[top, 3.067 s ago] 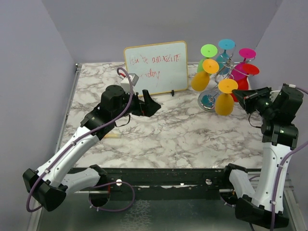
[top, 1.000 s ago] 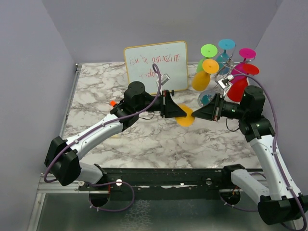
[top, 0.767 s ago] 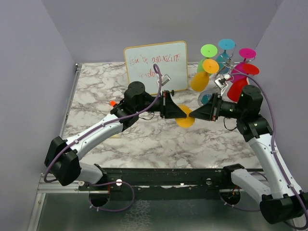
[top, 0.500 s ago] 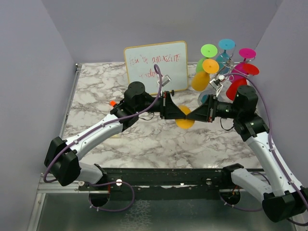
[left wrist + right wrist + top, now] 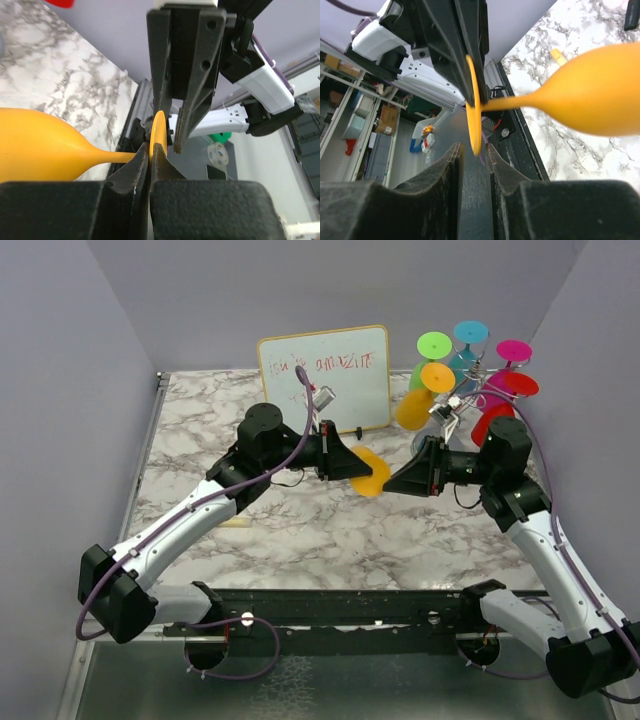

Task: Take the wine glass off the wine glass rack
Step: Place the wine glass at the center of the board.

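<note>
Left arm has pulled back left since half a second ago, taking the orange plastic wine glass with it; right arm has stretched after it. Left gripper is clamped tight on the rim of the glass's flat round foot. Right gripper is narrowly parted, its fingers straddling the same foot with a small gap each side. Glass is off the thin silver wire rack, held upside down over the marbled table, mid-table between the arms. Rack stands back right, other coloured glasses hanging on it.

Bright, even light; blurred foreground.
</note>
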Available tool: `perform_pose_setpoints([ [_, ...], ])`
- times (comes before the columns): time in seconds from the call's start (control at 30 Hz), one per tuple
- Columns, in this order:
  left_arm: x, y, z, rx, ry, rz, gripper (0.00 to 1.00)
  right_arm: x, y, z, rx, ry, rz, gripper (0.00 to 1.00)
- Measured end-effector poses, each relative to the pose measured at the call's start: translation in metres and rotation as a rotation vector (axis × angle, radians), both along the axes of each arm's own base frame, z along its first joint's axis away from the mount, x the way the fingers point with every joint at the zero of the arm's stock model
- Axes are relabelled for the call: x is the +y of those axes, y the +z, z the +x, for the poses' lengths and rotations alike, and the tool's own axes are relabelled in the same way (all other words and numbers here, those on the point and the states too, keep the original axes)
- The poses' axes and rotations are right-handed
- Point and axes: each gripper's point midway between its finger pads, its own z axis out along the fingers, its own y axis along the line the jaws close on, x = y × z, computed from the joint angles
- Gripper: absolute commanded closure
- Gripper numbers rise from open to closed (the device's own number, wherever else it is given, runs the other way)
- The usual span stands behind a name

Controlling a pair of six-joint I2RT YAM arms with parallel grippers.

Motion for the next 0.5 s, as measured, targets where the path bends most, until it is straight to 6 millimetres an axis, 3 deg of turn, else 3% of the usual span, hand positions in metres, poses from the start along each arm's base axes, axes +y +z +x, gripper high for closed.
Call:
perform_pose_setpoints([
  [0.27, 0.009, 0.005, 0.010, -0.011, 0.042, -0.009, 1.00, 0.002, -0.001, -0.001, 0.012, 0.039, 0.007, 0.64],
  [0.5, 0.007, 0.006, 0.009, -0.004, 0.022, -0.020, 1.00, 0.008, 0.009, 0.003, -0.012, 0.049, 0.040, 0.66],
])
